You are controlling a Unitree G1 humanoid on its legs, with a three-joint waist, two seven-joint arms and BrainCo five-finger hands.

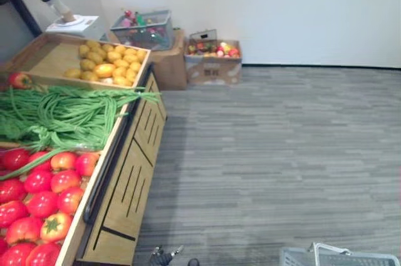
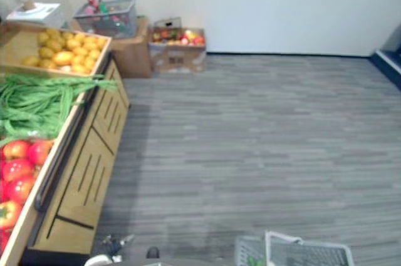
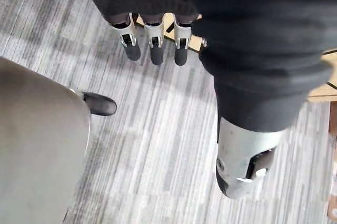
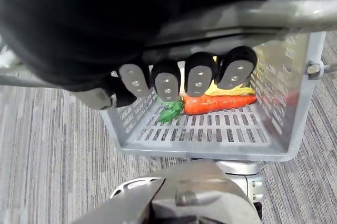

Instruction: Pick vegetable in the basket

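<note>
The right hand (image 4: 200,76) was curled round the handle of the basket (image 4: 210,134), the left hand (image 3: 151,39) hanging slack and empty. A hard swing might have tipped the carrot (image 4: 218,103) over its rim.

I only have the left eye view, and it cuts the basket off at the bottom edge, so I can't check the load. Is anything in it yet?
Observer: Yes. The right wrist view shows a carrot lying on the floor of the grey basket, with something yellow behind it.
Operator: What is carrying the basket?
Observer: The right hand has its fingers curled round the handle.
Operator: And the left hand?
Observer: The left hand hangs over the carpet with straight fingers, holding nothing.
</note>
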